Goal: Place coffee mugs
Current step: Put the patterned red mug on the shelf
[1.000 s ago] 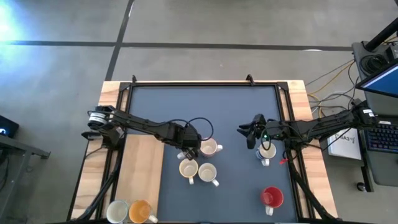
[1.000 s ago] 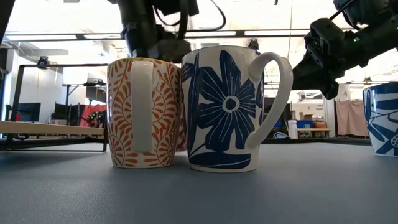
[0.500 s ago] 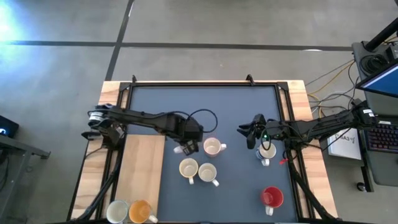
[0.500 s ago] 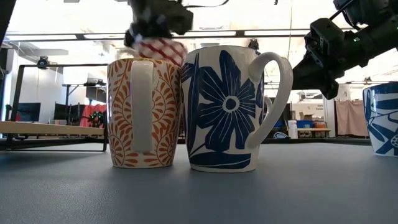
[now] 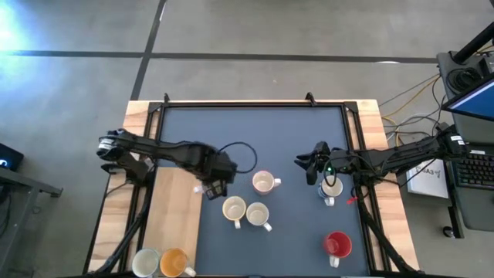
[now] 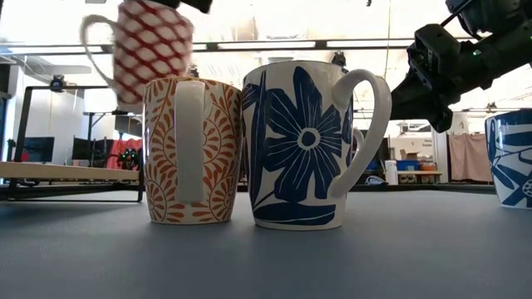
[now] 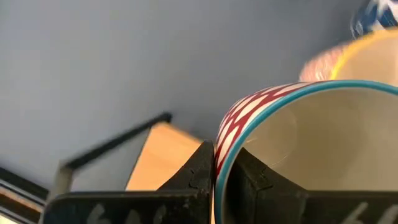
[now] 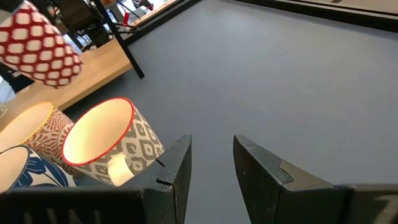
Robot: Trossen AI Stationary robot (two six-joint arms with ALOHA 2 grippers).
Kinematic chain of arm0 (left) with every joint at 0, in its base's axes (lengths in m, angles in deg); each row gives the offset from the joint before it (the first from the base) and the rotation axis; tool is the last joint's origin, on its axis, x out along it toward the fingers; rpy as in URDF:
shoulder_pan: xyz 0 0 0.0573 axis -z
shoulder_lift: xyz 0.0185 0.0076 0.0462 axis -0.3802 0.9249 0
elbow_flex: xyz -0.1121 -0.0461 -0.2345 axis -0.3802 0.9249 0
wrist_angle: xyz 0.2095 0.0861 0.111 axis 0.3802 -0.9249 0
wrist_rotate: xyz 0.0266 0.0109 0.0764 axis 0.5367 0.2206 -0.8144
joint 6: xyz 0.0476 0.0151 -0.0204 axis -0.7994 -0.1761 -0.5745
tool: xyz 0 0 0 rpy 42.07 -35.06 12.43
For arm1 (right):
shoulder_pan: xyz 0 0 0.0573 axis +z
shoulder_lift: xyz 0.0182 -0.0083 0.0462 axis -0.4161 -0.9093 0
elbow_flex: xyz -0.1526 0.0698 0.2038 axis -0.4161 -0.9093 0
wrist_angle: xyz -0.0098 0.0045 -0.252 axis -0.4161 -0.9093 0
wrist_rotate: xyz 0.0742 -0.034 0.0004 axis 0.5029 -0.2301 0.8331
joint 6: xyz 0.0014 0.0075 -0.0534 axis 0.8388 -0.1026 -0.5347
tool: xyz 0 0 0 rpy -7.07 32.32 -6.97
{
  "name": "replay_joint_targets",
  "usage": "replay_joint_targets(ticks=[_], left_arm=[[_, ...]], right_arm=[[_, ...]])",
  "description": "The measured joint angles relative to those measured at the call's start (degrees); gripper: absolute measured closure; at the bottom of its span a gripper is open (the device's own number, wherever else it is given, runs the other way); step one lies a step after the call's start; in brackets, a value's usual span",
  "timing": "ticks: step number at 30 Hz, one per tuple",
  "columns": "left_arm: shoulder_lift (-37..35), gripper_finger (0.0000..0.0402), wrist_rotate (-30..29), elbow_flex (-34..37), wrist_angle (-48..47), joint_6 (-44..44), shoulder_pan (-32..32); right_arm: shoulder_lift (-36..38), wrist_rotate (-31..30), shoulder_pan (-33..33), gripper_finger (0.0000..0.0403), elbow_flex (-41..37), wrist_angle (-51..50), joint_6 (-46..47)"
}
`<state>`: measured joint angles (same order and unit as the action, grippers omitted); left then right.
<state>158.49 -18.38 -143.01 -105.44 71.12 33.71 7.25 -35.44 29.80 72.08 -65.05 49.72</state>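
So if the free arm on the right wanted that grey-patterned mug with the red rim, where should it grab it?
Probably by the rim, from above. The grey-patterned mug stands upright with its mouth open, so one finger could go inside and one outside the wall. The right gripper is open nearby. Its side away from the neighbouring orange mug looks clearest.

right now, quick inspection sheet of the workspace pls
surface: dark grey table mat, wooden board along its left edge
job's things: red-and-white patterned mug lifted; orange leaf-pattern mug and blue flower mug standing side by side; grey-patterned red-rimmed mug; red mug
clutter: nothing seen
grippers: left gripper shut on the patterned mug's rim; right gripper open, empty
cables: black loop on left arm
surroundings: keyboard right of table
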Motion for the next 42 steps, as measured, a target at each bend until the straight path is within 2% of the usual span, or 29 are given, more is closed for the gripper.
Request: replay_joint_targets(ticks=[4,10,14,22,36,42], left_arm=[[-6.15,0.0392,0.3,6.41,0.44,4.09,4.05],[-16.41,0.039,4.94,16.35,1.63,13.93,10.45],[-22.25,0.039,5.88,21.57,1.66,19.32,16.25],[-31.27,0.0389,8.3,30.69,2.33,18.96,29.42],[-33.6,0.0389,8.31,36.45,6.54,15.9,42.96],[-33.63,0.0388,6.16,36.54,6.89,16.1,44.36]], right_arm=[[0.0,0.0,0.0,0.0296,0.0,0.0,-0.01],[0.0,0.01,0.0,0.0296,-0.01,0.0,0.0],[0.0,0.0,0.0,0.0296,-0.01,-0.02,0.0],[0.0,0.01,0.0,0.0296,-0.01,-0.02,0.0],[0.0,0.01,0.0,0.0296,-0.01,-0.02,-0.01],[0.0,0.0,0.0,0.0296,-0.01,-0.02,-0.02]])
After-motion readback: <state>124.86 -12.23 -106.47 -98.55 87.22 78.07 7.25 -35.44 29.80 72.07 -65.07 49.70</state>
